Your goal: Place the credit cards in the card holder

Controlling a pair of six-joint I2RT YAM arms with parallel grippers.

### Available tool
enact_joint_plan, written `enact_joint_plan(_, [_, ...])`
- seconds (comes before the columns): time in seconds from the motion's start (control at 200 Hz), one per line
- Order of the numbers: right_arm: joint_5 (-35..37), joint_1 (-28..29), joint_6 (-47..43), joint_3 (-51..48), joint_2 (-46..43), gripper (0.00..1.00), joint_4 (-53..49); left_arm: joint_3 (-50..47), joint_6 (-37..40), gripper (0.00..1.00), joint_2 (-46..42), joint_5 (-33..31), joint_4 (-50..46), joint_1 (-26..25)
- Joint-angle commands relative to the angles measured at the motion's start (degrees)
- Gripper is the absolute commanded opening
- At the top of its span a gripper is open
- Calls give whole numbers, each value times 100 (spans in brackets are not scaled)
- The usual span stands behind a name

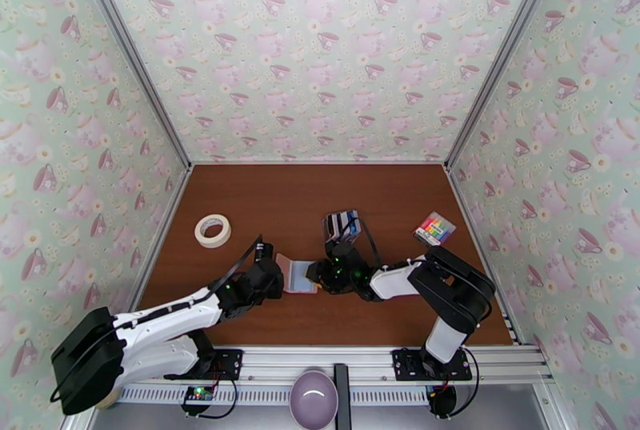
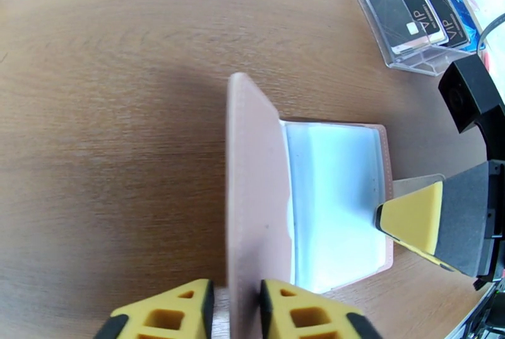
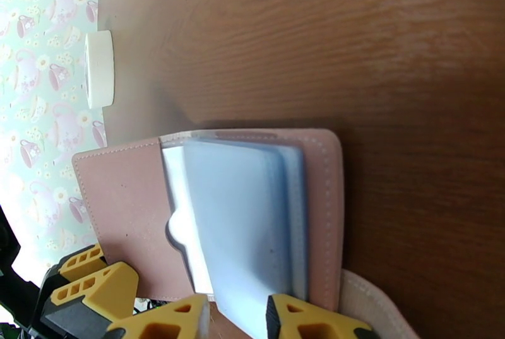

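Observation:
The pale pink card holder [image 1: 298, 275] lies open mid-table, its pale blue sleeves [image 2: 334, 208] facing up. Its pink flap [image 2: 249, 208] stands upright between the fingers of my left gripper [image 2: 237, 302], which is open, with a thin gap on one side of the flap. My right gripper [image 3: 237, 315] is open at the holder's opposite edge; one of its fingers [image 2: 410, 217] rests on that edge. The credit cards [image 2: 413, 9], black and blue, stand in a clear stand [image 1: 340, 225] just behind the holder.
A roll of white tape [image 1: 213, 231] lies at the left, also seen as tape [image 3: 99, 69] in the right wrist view. A rainbow-striped block [image 1: 434, 228] sits at the right. A purple bowl [image 1: 314, 399] is below the table's near rail.

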Motion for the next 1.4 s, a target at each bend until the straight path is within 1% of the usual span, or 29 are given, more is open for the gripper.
enact_joint_plan(0.0, [-26,-34,-90,30,177,32,18,-64,169,37,-1,-213,-52,93])
enact_joint_plan(0.14, [-56,-55,-96,30,200,31,47,14,388,39,233,-331,-82,190])
enact_joint_plan(0.561, [-105,-100,-152,30,157,31,-10,453,965,39,716,-690,-143,270])
enact_joint_plan(0.696, [-116,-104,-142,21,148,31,-1,620,1099,34,963,-670,-198,313])
enact_joint_plan(0.776, [-122,-104,-138,12,148,31,16,696,1132,30,1132,-650,-214,332])
enact_joint_plan(0.851, [-116,-117,-132,4,146,31,33,740,1150,30,1270,-644,-224,349])
enact_joint_plan(0.972, [-122,-118,-118,-9,148,31,64,808,1116,30,1491,-673,-250,362])
enact_joint_plan(1.152, [-131,-114,-100,-14,177,31,108,1091,982,32,1934,-886,-554,374])
enact_joint_plan(1.317, [-143,-113,-99,-23,193,31,126,1210,1000,32,2208,-870,-567,375])
enact_joint_plan(1.392, [-145,-122,-94,-29,209,31,139,1165,1046,29,2211,-799,-472,366])
